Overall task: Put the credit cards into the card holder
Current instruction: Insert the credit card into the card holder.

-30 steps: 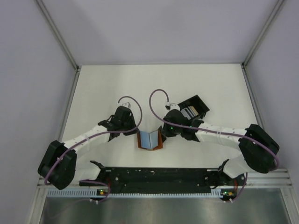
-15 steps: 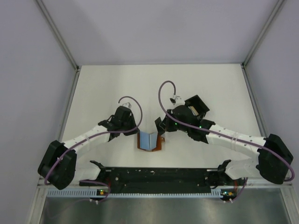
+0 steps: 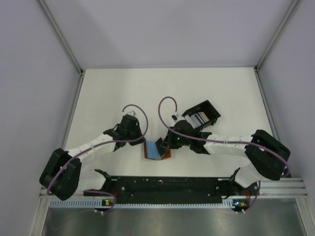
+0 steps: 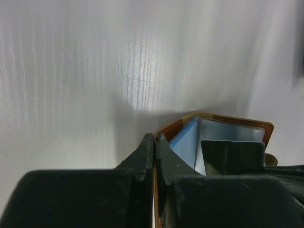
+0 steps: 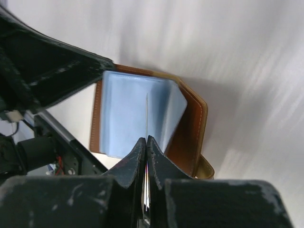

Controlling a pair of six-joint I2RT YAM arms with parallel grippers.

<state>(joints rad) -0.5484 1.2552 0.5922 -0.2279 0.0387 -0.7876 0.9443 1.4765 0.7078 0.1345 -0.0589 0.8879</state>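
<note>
The brown leather card holder [image 3: 165, 156] lies open near the table's front, its pale blue inside facing up. My left gripper [image 3: 142, 141] is shut on the edge of its left flap [image 4: 176, 127], holding that flap raised. My right gripper [image 3: 164, 142] is shut on a thin credit card [image 5: 147, 116], seen edge-on. The card's far edge hangs over the holder's blue inner pockets [image 5: 123, 118]. In the right wrist view the brown outer leather [image 5: 192, 137] curves up on the right. More credit cards [image 3: 199, 118] stand in a black box.
A black open-frame slotted box [image 3: 210, 109] sits just behind the right gripper, to the right of the holder. Purple cables loop above both wrists. The black rail [image 3: 167, 185] of the arm bases runs along the near edge. Grey walls close in the white table [image 3: 108, 93].
The right gripper lifted off the holder half a second ago, then came back down and left over its open inside with the card. The left gripper has kept its hold.
</note>
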